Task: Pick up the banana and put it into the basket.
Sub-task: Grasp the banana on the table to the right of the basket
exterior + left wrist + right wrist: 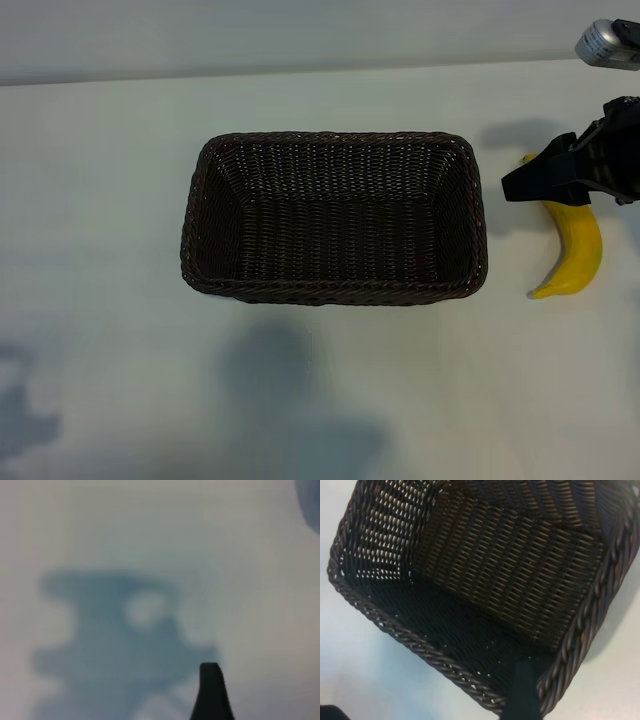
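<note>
The left end effector does not show in the exterior view. In the left wrist view only one dark fingertip [212, 690] shows, over the pale bench [150, 530], with a blurred shadow [120, 645] under it; its fingers stand apart and hold nothing.

The basket [334, 290] sits in the middle of the bench [100, 200], just to the left of the right end effector. It is dark brown, woven, rectangular, and nothing lies inside. In the right wrist view its inner floor and rim [420, 645] fill most of the picture, and one dark finger [522, 690] of the right end effector shows at the edge, in front of a corner of the rim.

The right end effector [545, 180] is at the right edge of the exterior view, just right of the basket. Its fingers are apart and grip nothing. It covers the upper part of the banana [575, 255], but I cannot tell if it touches it. The banana lies on the bench outside the basket, directly below the right end effector, its pointed tip toward the near edge.
</note>
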`<action>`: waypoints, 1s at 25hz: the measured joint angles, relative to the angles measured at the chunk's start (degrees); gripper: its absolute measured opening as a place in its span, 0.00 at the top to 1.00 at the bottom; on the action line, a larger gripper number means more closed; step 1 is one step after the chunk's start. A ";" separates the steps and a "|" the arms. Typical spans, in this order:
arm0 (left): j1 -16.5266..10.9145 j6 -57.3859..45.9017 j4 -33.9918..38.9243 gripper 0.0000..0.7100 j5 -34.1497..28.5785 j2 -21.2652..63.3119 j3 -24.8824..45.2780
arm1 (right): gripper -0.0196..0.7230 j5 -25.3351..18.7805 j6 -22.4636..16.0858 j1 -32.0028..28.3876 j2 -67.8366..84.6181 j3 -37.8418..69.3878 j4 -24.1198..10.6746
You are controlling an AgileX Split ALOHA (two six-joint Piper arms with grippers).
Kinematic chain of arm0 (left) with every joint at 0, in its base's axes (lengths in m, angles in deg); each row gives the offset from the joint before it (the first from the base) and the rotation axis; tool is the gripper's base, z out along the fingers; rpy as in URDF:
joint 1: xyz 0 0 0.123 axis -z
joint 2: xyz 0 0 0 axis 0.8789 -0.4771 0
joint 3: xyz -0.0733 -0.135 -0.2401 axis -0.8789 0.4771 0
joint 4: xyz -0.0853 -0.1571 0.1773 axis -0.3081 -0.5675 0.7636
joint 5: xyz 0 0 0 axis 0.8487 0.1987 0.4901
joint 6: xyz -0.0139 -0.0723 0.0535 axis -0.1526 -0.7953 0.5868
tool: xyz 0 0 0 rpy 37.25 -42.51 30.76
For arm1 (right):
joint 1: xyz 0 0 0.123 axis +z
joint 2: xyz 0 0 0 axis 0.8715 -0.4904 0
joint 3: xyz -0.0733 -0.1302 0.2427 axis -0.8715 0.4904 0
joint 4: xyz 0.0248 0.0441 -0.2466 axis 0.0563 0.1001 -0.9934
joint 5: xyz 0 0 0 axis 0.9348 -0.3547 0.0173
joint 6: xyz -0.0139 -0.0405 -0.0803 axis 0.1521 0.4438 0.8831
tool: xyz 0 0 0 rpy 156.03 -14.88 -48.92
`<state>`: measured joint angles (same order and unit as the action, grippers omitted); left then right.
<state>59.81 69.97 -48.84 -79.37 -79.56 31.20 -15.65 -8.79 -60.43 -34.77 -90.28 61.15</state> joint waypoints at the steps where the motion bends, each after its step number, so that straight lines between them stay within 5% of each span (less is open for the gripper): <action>1: 0.00 0.00 -0.06 0.23 0.02 0.00 0.00 | 0.19 0.00 0.00 0.00 0.00 0.00 0.00; 19: 0.00 -0.04 -0.54 0.23 0.25 14.84 0.11 | 0.19 0.06 -5.81 0.00 -0.15 -4.32 -0.49; 25: 0.00 -0.04 -0.54 0.23 0.25 14.84 0.27 | 0.19 0.07 -13.90 0.00 -3.14 -12.59 -6.99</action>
<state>59.81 69.92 -49.38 -79.12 -64.72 31.48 -15.58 -22.69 -60.43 -37.92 -102.86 54.17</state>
